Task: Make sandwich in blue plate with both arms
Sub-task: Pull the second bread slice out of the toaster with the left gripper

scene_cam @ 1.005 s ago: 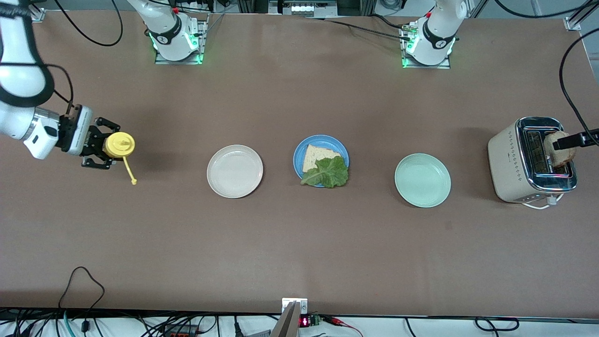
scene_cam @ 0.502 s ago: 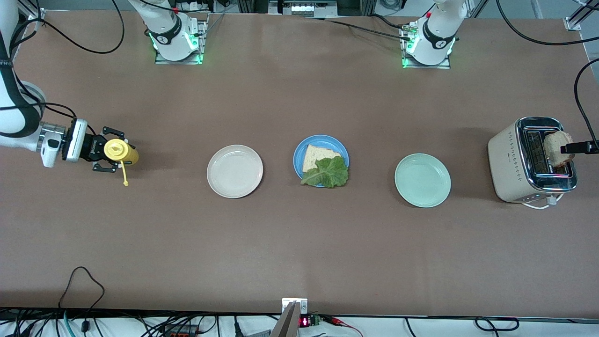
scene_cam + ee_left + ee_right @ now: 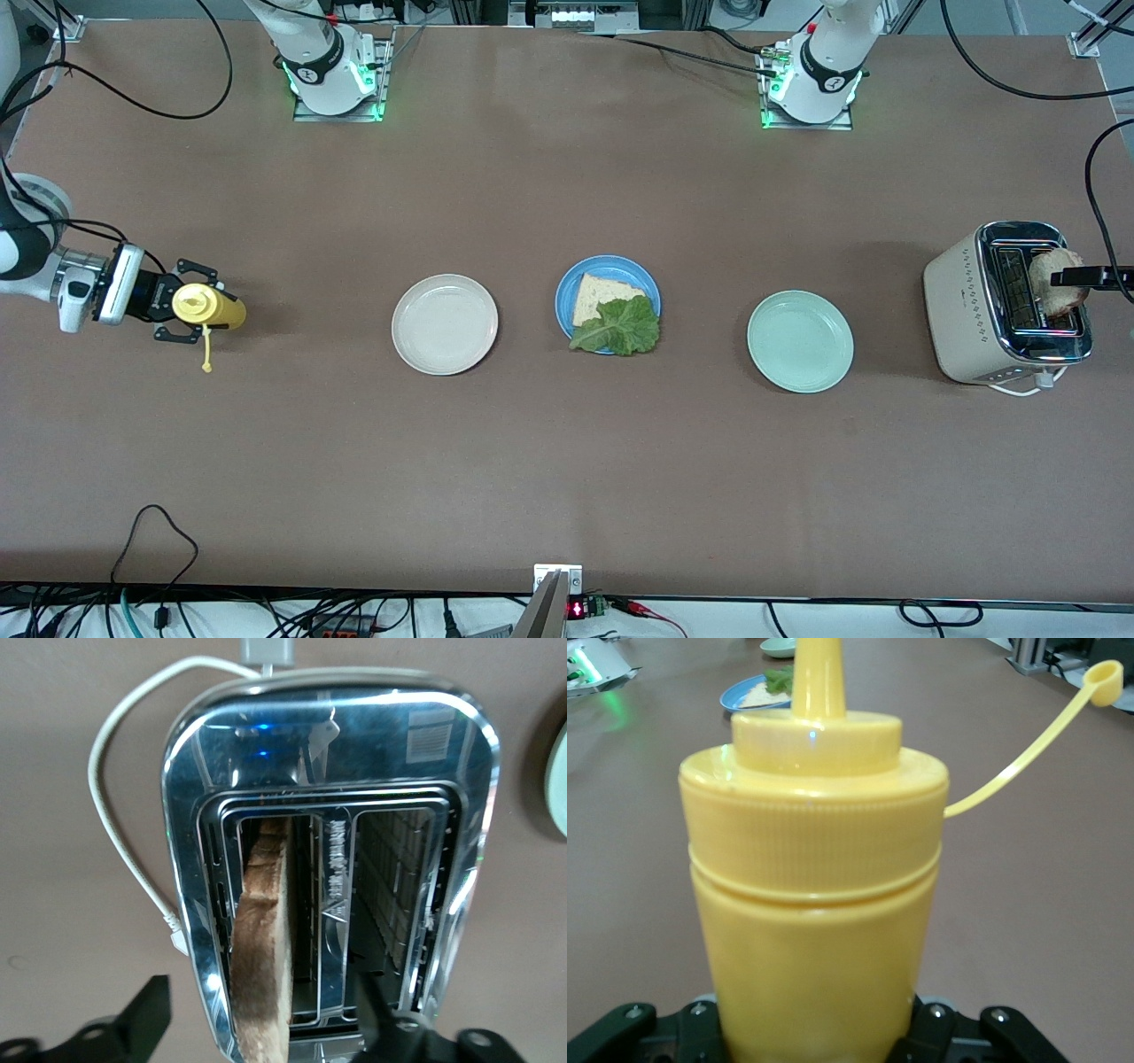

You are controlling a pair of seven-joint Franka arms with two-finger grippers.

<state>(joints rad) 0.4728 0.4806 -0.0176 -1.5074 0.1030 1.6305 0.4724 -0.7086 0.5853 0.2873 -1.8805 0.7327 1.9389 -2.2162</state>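
Yellow sauce bottle (image 3: 205,306), clamped in the right gripper (image 3: 182,312), has been lowered toward the table at the right arm's end. The toast slice (image 3: 1054,282) sits in the toaster with the left gripper (image 3: 1076,277) closing around it, hardly moved. The blue plate (image 3: 608,266) holds bread (image 3: 599,293) and lettuce (image 3: 618,326); the top slice is judged next.

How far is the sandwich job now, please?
Done: one bread slice with lettuce lies on the blue plate. In hand: the left gripper is closing around the second slice in the toaster; the right gripper holds a yellow bottle. Left: putting the second slice on top.
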